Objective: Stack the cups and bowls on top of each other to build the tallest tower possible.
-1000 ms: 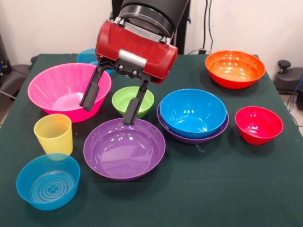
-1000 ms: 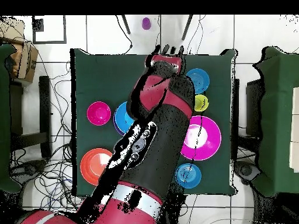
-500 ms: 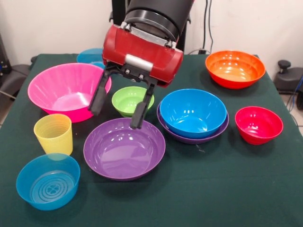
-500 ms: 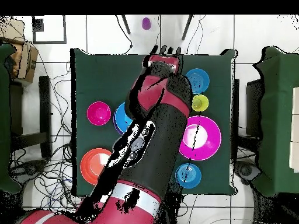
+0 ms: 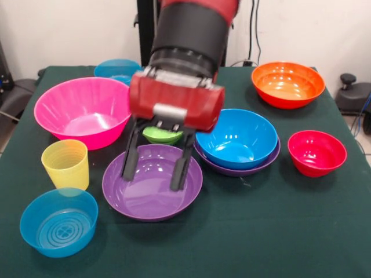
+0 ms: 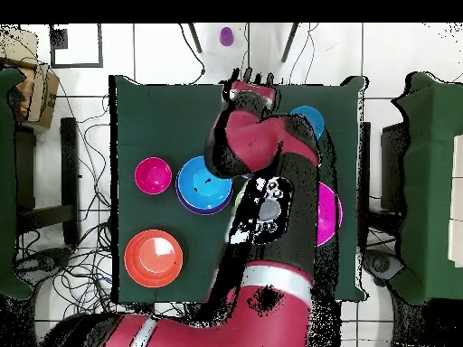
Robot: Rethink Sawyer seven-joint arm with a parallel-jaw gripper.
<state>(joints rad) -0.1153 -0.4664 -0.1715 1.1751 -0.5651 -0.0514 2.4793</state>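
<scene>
Bowls and cups sit unstacked across the green table (image 5: 301, 231), apart from one pair. The wide purple bowl (image 5: 152, 182) lies near the front edge in the front view, and the end effector (image 5: 154, 173) hangs high in front of it with its two black fingers (image 5: 131, 157) spread wide, both tips well higher than the bowl's rim and holding nothing. Just behind that bowl the green bowl (image 5: 162, 136) shows only as a sliver under the red wrist housing. To the right, the blue bowl (image 5: 236, 139) is nested in a second purple bowl (image 5: 232, 169), of which only the rim shows. The red bowl (image 5: 316, 153) stands near that pair, apart from it, and the orange bowl (image 5: 287, 84) sits well back toward the far right corner. On the left, the large pink bowl (image 5: 83, 111) stands upright, with a translucent blue bowl (image 5: 117, 69) partly hidden behind it. In front of the pink bowl the ribbed yellow cup (image 5: 65, 164) stands upright, and just in front of the cup sits another translucent blue bowl (image 5: 58, 222). In the overhead view the arm (image 6: 262, 172) covers much of the table's middle, hiding the purple bowl and green bowl and leaving only the edge of the pink one.
</scene>
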